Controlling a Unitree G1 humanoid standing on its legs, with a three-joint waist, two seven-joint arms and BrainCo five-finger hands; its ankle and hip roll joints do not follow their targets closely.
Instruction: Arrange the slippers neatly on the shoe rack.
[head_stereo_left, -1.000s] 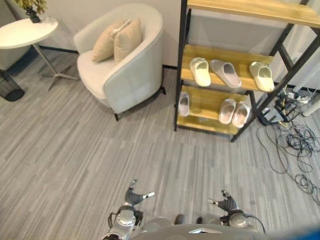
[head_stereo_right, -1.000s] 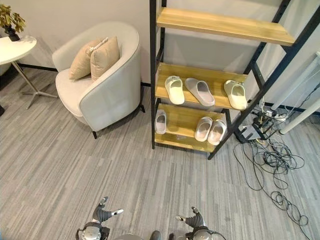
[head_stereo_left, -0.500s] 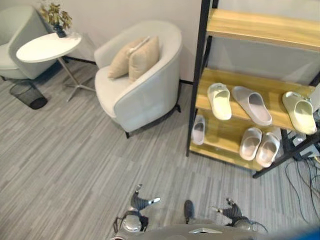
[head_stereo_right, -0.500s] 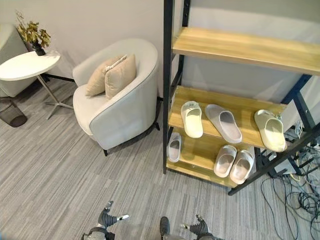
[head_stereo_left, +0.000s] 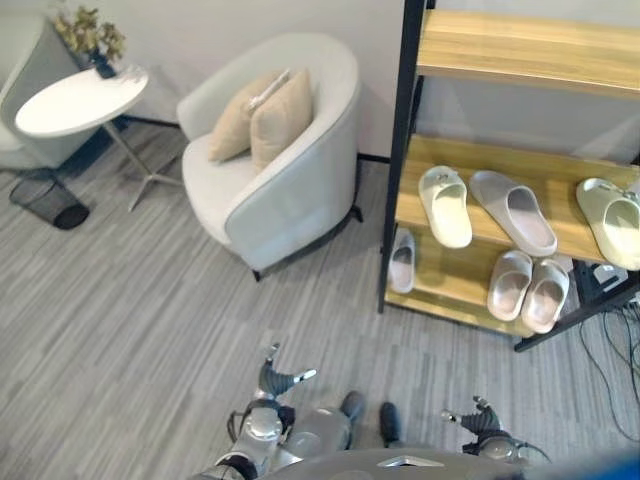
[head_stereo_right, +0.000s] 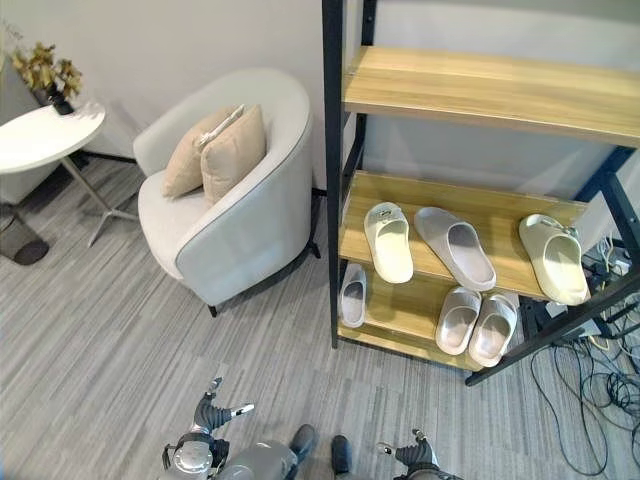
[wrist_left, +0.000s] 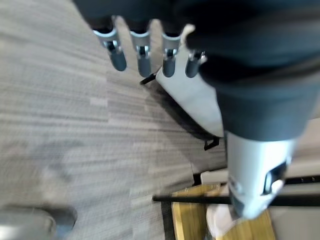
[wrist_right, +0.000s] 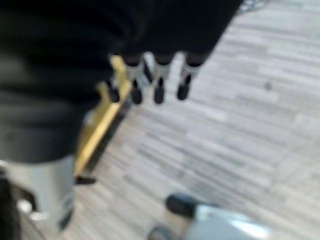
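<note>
Nearest the camera, the left hand (head_stereo_left: 272, 381) and right hand (head_stereo_left: 476, 416) hang low over bare grey floor (head_stereo_left: 130, 330), fingers straight and loosely spread, holding nothing. Past that open stretch stands the shoe rack (head_stereo_right: 400, 320). On its bottom shelf are a lone pale slipper (head_stereo_right: 352, 295) at the left edge and a pair (head_stereo_right: 476, 324) to the right, while three slippers (head_stereo_right: 455, 246) lie apart on the shelf above, beside the armchair (head_stereo_right: 240, 215).

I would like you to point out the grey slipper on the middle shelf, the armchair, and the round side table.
grey slipper (head_stereo_right: 456, 248): right eye view, on its insole.
armchair (head_stereo_right: 240, 235): right eye view, on its outer side.
side table (head_stereo_left: 75, 100): left eye view, on its white top.
</note>
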